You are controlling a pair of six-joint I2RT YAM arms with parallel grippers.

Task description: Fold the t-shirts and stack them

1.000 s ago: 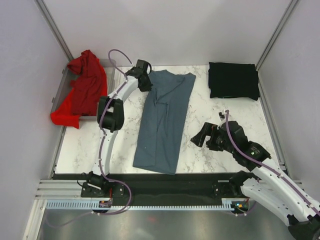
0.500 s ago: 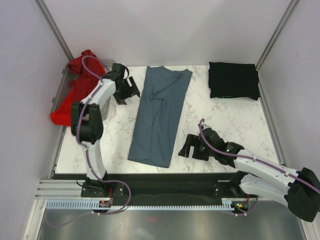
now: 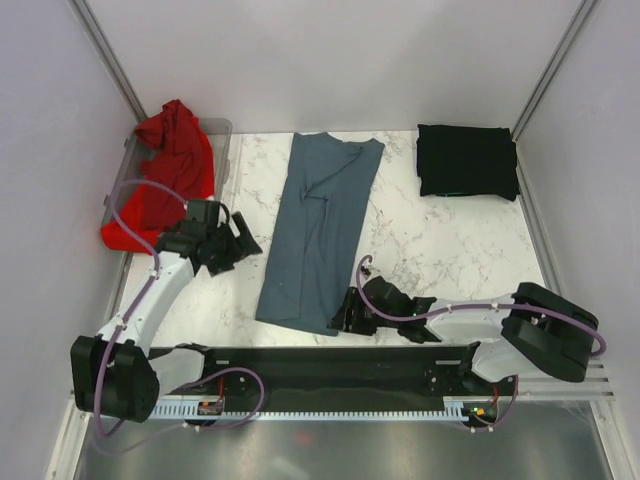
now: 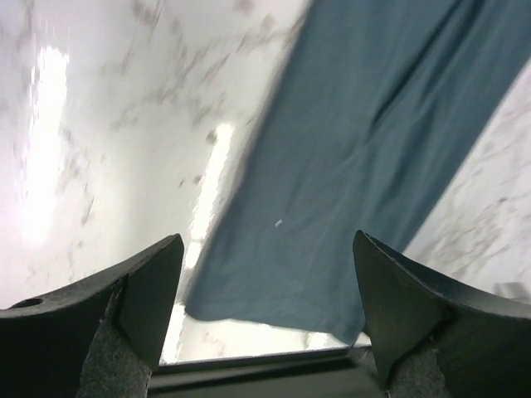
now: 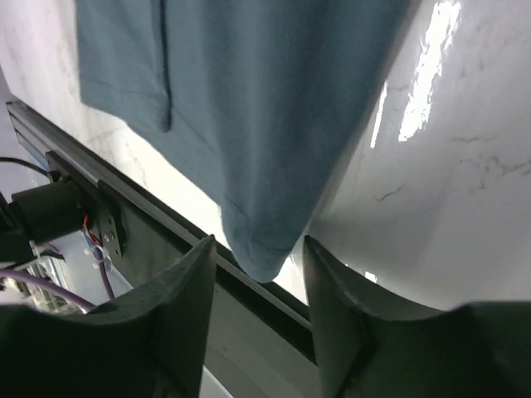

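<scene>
The slate blue-grey t-shirt (image 3: pixel 315 230) lies as a long folded strip down the middle of the marble table. In the left wrist view its near end (image 4: pixel 348 166) lies ahead of my left gripper (image 4: pixel 267 240), which is open and empty. From above, the left gripper (image 3: pixel 243 245) hovers left of the strip. My right gripper (image 3: pixel 345 312) is low at the strip's near right corner. That corner (image 5: pixel 257 249) sits between its half-closed fingers with a gap on each side. The black t-shirt (image 3: pixel 467 162) lies folded at the far right. The red t-shirt (image 3: pixel 170 175) is heaped at the far left.
The red heap spills over a clear plastic bin (image 3: pixel 222 130) against the left wall. A black rail (image 3: pixel 300 362) runs along the table's near edge, right under the right gripper. Bare marble (image 3: pixel 450 250) lies between the blue strip and the black shirt.
The left gripper let go of the blue shirt's far end and swung back to the near left. The right gripper moved left to the near corner, its jaws narrowing.
</scene>
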